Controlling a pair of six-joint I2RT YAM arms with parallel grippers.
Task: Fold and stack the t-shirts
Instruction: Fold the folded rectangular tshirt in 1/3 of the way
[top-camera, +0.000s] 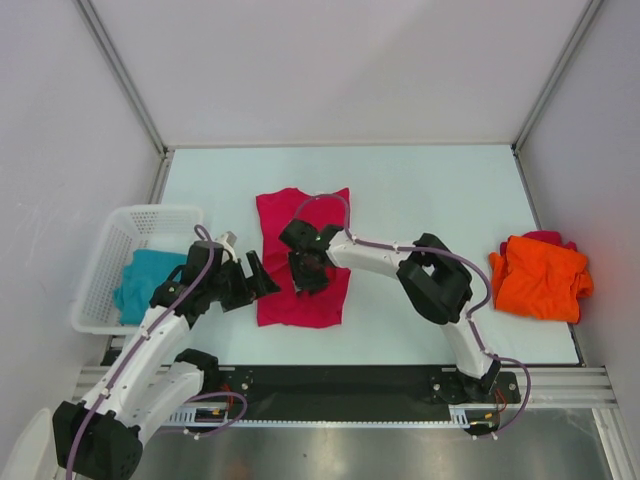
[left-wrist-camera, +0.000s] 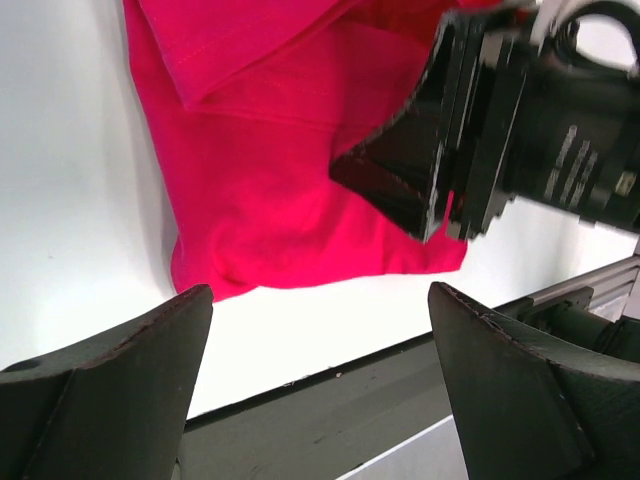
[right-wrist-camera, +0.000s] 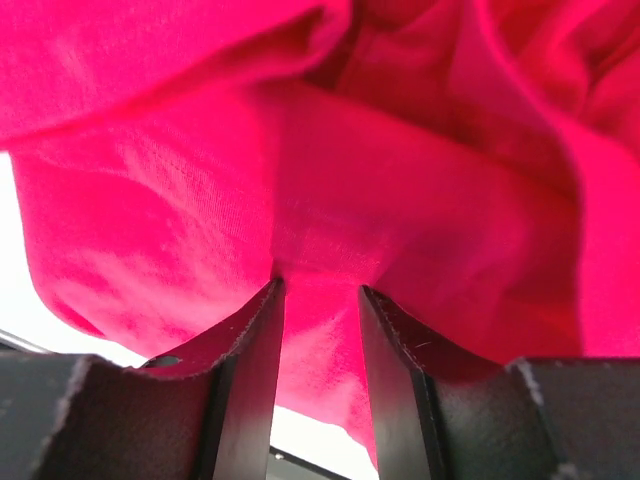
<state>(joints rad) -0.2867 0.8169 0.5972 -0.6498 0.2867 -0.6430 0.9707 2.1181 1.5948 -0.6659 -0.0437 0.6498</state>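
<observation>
White table (top-camera: 430, 190) sitting inside white walls (top-camera: 330, 60), pink t-shirt (top-camera: 280, 215) lying flat at table centre, right gripper (right-wrist-camera: 320, 285) just over it with empty, narrowly parted fingers, left gripper (left-wrist-camera: 320, 300) hovering spread wide just beside its left edge.

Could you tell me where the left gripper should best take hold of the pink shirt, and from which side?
Probably the pink shirt's near-left corner, approached from the left: it lies flat, so only an edge offers a pinch; that corner faces the open left gripper, and the right gripper occupies the middle.
</observation>
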